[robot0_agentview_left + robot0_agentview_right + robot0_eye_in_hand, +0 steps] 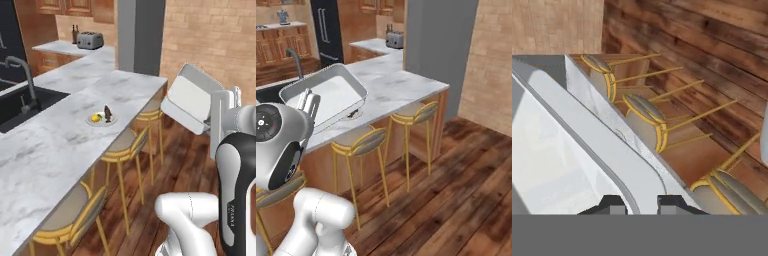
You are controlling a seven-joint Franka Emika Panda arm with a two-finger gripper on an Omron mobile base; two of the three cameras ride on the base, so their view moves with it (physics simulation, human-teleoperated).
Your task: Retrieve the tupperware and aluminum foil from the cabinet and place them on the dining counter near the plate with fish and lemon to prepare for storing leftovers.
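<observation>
— Above the stools (120,150), your fingers (640,204) pinch only the tub (187,100) rim, short of the bench (55,145).
— Risk?
— Tilted tub could slip, or clip the plate (101,119).

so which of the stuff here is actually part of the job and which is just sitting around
Part of the job:
- tupperware, held in the shut gripper, off the counter's edge
- plate with fish and lemon
- dining counter

Just lying about:
- toaster
- dark bottles
- stools
- sink and faucet
</observation>
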